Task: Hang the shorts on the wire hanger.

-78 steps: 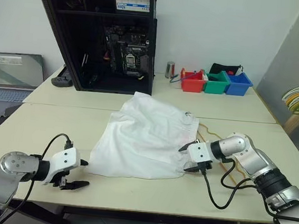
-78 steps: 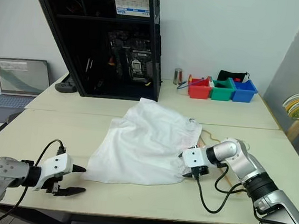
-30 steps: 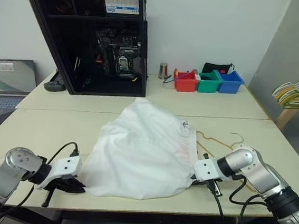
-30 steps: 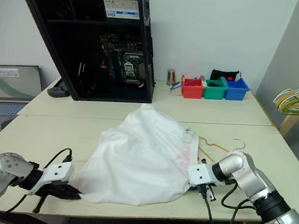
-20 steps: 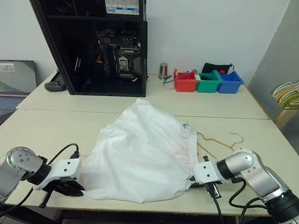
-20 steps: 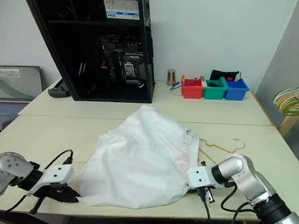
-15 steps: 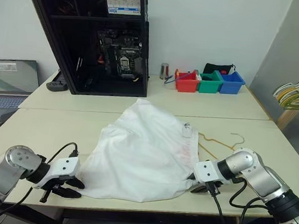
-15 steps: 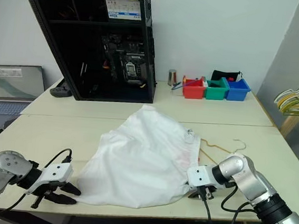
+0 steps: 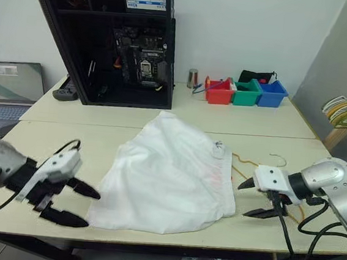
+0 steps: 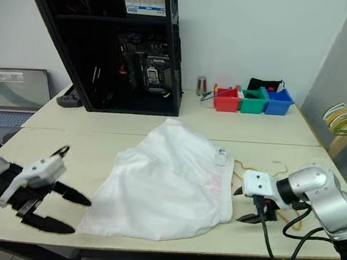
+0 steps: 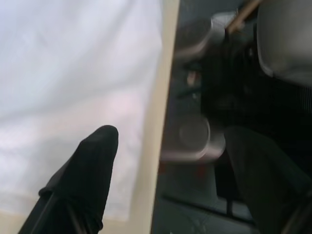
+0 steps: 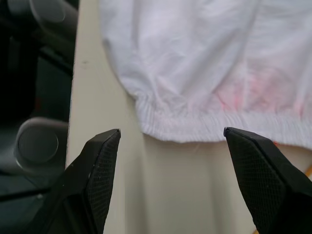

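- At the middle of the table [image 9: 69, 132], the shorts [image 9: 169, 172] lay flat and spread. They looked light, soft and floppy, so the gathered waistband at 3 o'clock seemed the firmest place to take.
- At 8 o'clock of the shorts, the left gripper [image 9: 71, 203] was released, holding nothing.
- At 3 o'clock, the right gripper [image 9: 254, 199] stood spread and empty.
- Under the right gripper's arm lay the wire hanger [image 9: 273, 158], thin and probably springy.
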Robot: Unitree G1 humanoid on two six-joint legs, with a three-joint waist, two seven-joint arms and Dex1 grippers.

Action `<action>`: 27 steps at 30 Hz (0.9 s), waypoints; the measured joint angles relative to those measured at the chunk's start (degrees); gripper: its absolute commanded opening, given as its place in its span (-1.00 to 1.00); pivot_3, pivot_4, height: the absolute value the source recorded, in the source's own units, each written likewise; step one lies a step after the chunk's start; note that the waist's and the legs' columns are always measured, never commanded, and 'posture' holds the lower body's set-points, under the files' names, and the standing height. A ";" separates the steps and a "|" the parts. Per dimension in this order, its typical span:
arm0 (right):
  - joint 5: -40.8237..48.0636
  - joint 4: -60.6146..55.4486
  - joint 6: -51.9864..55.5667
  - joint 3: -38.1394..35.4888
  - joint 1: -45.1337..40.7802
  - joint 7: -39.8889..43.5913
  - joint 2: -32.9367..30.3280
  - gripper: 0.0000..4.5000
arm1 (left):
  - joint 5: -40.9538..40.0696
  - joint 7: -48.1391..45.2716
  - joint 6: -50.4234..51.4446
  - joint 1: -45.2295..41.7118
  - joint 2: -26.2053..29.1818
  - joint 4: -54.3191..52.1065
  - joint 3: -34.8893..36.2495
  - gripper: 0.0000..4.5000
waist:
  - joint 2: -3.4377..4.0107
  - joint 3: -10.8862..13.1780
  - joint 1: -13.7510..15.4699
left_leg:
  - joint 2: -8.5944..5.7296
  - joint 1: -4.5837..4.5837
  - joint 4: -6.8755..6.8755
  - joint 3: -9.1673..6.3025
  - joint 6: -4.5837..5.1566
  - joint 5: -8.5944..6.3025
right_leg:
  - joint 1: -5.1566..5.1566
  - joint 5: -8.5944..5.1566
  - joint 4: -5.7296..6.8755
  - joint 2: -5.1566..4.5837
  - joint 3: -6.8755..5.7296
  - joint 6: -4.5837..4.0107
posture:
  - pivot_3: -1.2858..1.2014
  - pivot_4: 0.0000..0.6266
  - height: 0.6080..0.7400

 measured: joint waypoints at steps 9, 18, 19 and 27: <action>-1.45 11.65 13.64 -6.82 6.12 -15.04 -0.34 0.60 | 7.21 24.53 2.18 -10.38 -25.62 -6.39 -12.20 0.66 | -0.45 -0.24 -1.43 | -0.06 -0.85 0.66 0.57 -0.17 -0.07 | -0.37 0.27 -0.25 -0.12 0.64 0.07 | -0.11 -1.00 1.00; -1.35 18.26 19.96 -8.79 5.39 -21.22 -1.16 0.60 | 10.61 27.29 0.14 -12.64 -34.14 -6.57 -17.92 0.66 | -0.41 -0.26 -3.71 | -0.09 -0.85 0.67 0.60 -0.12 -0.08 | -0.02 0.38 -0.80 -0.06 0.59 0.66 | -0.14 -1.00 1.00; -1.35 18.83 20.23 -8.76 5.00 -21.52 -0.85 0.60 | 10.78 27.27 0.07 -12.65 -34.15 -6.53 -17.93 0.66 | -0.41 -0.26 -3.98 | -0.09 -0.85 0.68 0.60 -0.11 -0.07 | -0.02 0.39 -0.80 -0.05 0.58 0.70 | -0.14 -1.00 1.00; -2.29 23.24 19.69 -5.93 4.22 -23.89 1.16 0.60 | 12.39 26.72 -1.29 -12.86 -34.14 -5.22 -17.97 0.66 | -0.36 -0.29 -4.93 | -0.10 -0.81 0.71 0.55 -0.01 -0.01 | 0.02 0.49 -0.78 -0.05 0.60 0.81 | -0.12 -1.00 1.00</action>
